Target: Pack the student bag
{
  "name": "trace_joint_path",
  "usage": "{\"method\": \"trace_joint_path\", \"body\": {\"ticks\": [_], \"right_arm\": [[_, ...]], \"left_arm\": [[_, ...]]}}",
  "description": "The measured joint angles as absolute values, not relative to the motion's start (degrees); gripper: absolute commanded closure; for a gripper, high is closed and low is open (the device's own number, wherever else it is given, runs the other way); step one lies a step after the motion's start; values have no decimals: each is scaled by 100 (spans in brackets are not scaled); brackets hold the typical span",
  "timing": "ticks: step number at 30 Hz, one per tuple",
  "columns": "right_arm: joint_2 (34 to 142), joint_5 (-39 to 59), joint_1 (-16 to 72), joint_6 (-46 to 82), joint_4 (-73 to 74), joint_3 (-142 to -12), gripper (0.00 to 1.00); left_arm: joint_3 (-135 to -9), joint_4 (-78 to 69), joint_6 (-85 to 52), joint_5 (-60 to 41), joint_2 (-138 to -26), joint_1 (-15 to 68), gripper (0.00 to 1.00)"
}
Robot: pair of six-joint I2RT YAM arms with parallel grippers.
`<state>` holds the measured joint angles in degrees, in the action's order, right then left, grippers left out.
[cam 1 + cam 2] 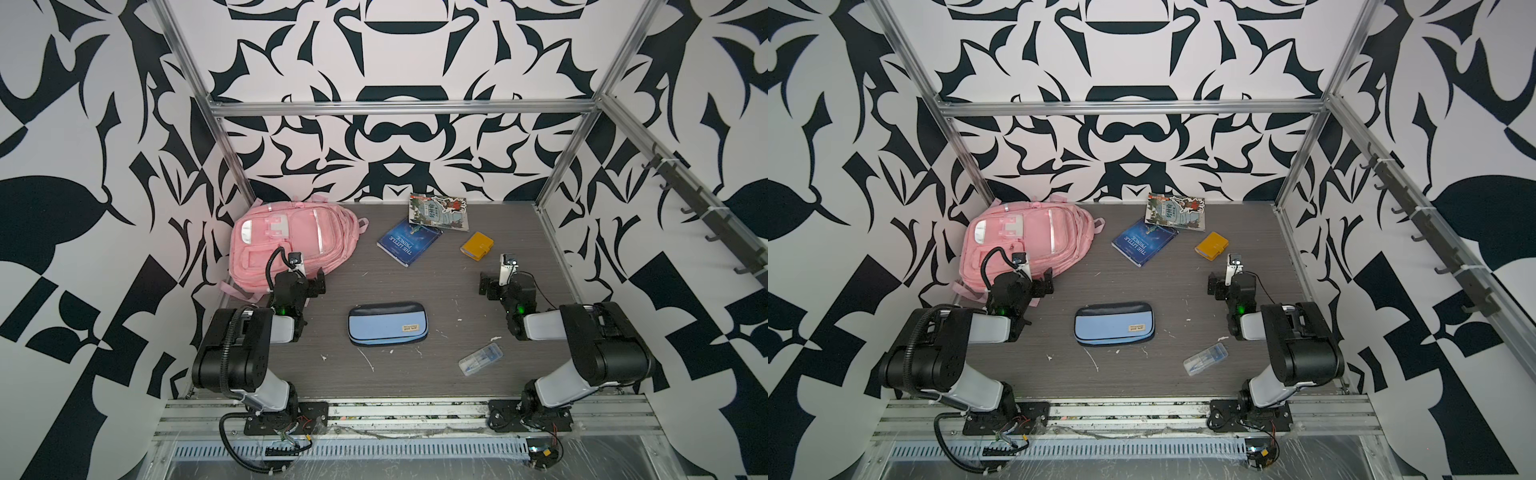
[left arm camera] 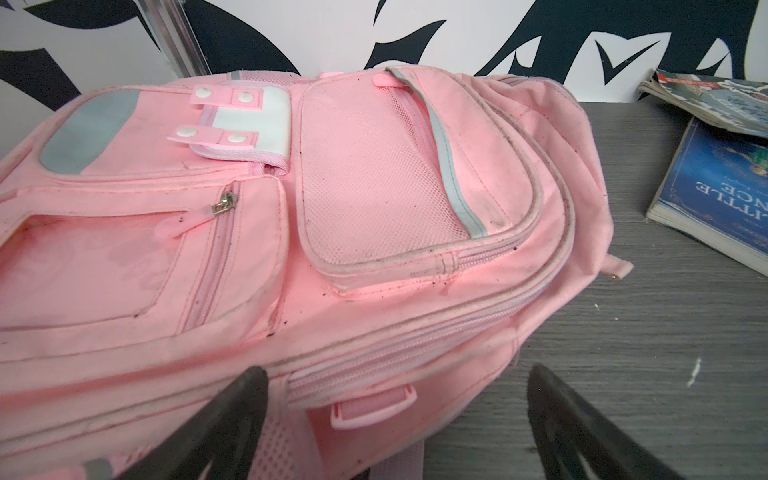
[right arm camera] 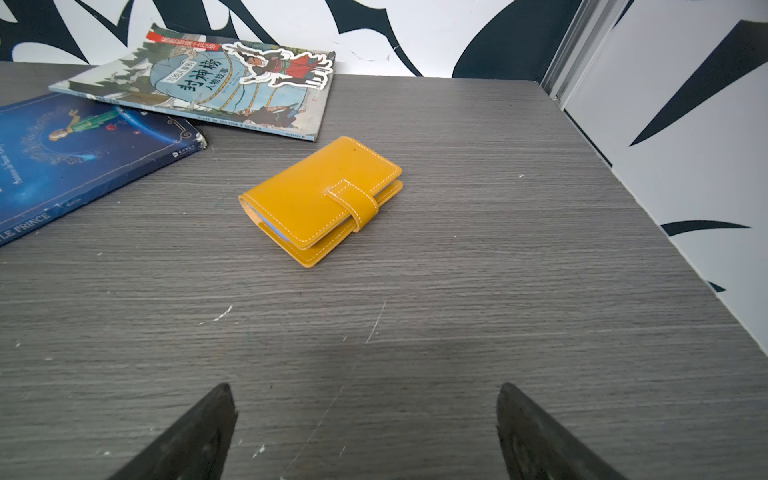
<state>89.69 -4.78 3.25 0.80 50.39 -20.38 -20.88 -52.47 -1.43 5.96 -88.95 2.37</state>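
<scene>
**Two sets of jaws spread wide, nothing pinched**

The left gripper (image 2: 395, 374) stands fully spread at the near edge of the student bag (image 2: 374, 249). In its wrist view one dark finger (image 2: 232, 411) shows over the pink fabric and the other over bare table beside the bag; whether either touches cannot be told. The right gripper (image 3: 365, 390) is just as wide apart, with only grey wood-grain table (image 3: 498, 291) between its fingers.

The bag lies flat on its back in the far left corner, front pockets up and zips closed (grey reflective strips and a white snap tab show on the front).

Ahead of the right gripper, well clear of it, sits a yellow snap-tab wallet (image 3: 320, 199). Beyond that lies a comic book (image 3: 216, 87) titled 封神榜 in large characters, its corner resting on a blue paperback (image 3: 75, 166) whose cover reads "THE LITTLE PRINCE" in a top view.

Between the two arms lies a light-blue and navy pencil case (image 1: 386, 324); its small label is too small to read. A clear plastic box (image 1: 481, 358) lies near the right arm.
</scene>
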Motion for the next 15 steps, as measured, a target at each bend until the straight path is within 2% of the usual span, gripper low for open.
{"method": "trace_joint_path", "body": {"ticks": [15], "right_arm": [[8969, -427, 270, 106, 5037, -2038, 0]], "left_arm": [[-2088, -5245, -143, 596, -8899, 237, 1]]}}
